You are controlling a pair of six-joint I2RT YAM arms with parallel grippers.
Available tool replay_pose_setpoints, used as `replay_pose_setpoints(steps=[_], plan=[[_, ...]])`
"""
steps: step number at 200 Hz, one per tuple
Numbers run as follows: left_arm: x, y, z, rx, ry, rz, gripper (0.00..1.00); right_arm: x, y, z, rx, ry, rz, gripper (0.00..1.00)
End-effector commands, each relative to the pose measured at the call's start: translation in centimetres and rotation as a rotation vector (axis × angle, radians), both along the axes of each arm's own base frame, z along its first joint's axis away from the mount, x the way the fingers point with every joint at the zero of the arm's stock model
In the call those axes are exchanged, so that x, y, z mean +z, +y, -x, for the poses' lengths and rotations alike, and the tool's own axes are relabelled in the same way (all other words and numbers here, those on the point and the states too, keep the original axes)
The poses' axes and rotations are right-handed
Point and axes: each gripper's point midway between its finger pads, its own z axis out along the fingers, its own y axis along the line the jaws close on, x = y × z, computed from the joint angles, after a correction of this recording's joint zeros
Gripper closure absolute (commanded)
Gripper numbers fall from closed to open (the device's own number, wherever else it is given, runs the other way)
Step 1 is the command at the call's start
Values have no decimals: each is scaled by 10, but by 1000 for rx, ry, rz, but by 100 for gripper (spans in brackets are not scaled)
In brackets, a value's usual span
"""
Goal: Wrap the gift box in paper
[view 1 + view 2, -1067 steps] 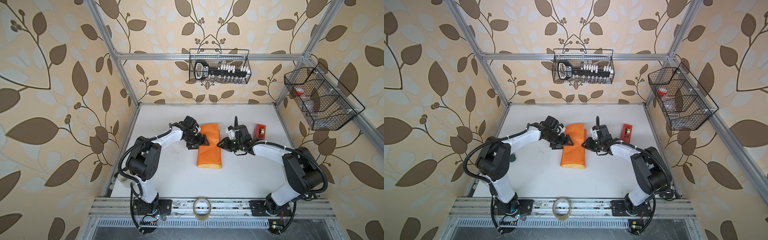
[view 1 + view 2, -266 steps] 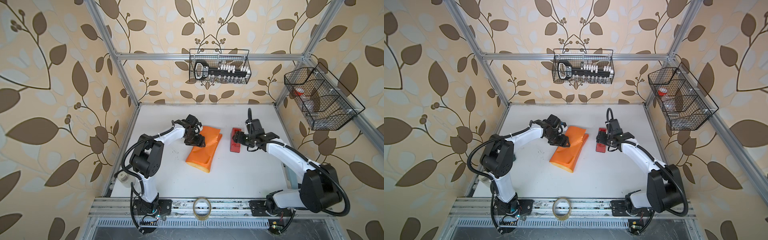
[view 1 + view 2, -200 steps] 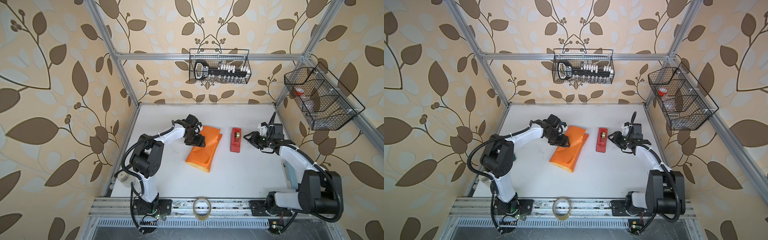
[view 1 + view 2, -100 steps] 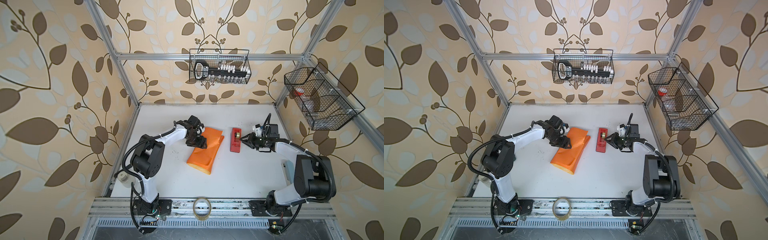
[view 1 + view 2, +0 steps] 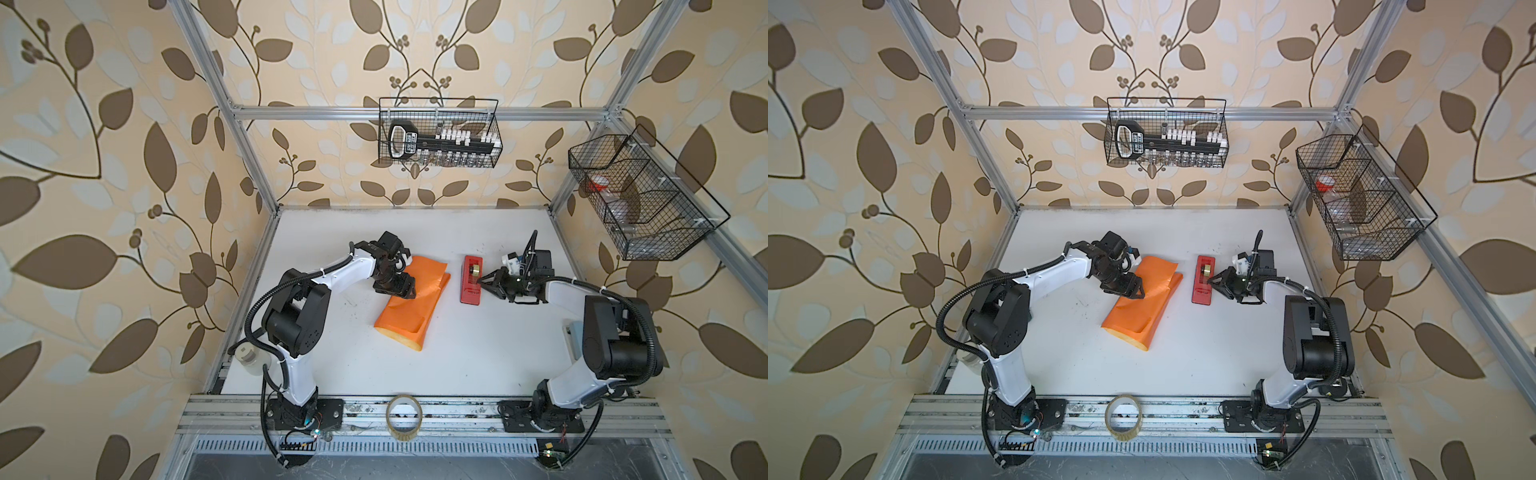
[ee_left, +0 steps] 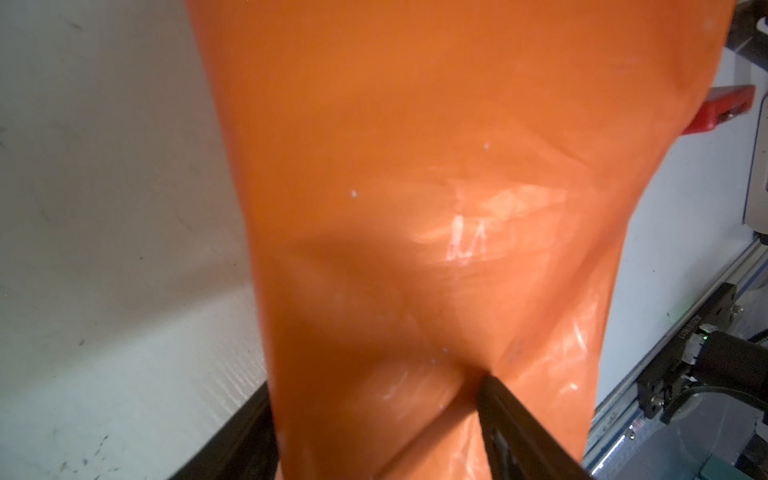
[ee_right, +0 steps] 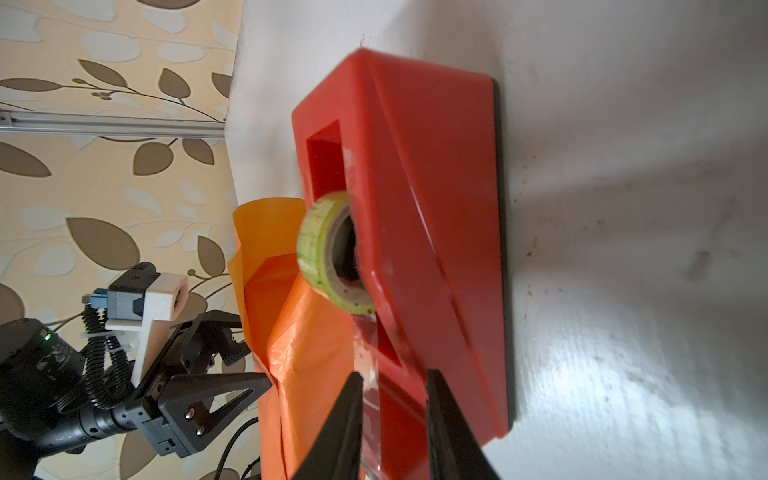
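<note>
Operator: Paper location and grip status?

Technician: Paper (image 5: 409, 309) lies folded and diagonal on the table (image 5: 478, 353); the gift box is hidden. The left gripper (image 5: 405, 291) straddles the sheet's far left edge with its jaws wide. One finger dents the sheet and the other presses its edge: clamped.

Operator: Right side and clearances?

Technician: The right gripper (image 5: 483, 282) sits at the tape dispenser (image 5: 468, 293), jaws nearly together around its clear strip; grip cannot be confirmed. A narrow bare gap separates dispenser and paper. The table in front of the paper is open.
</note>
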Motion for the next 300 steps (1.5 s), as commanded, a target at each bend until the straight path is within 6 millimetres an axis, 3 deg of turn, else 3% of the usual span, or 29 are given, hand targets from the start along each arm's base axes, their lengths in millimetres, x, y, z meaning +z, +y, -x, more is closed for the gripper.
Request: replay_pose_setpoints(steps=[1, 62, 98, 143, 300], plan=[[-12, 6, 13, -25, 50, -65, 25, 3, 10, -3, 33, -10, -35, 73], [-13, 6, 12, -24, 46, -65, 25, -5, 19, 0, 45, 17, -49, 75], [-12, 6, 13, -27, 45, -64, 25, 18, 11, -4, 17, -30, -52, 75], [-12, 6, 13, -27, 43, -64, 25, 27, 18, -2, 21, -40, -92, 71], [-10, 7, 12, -24, 39, -67, 25, -14, 31, 6, 38, 59, -110, 76]])
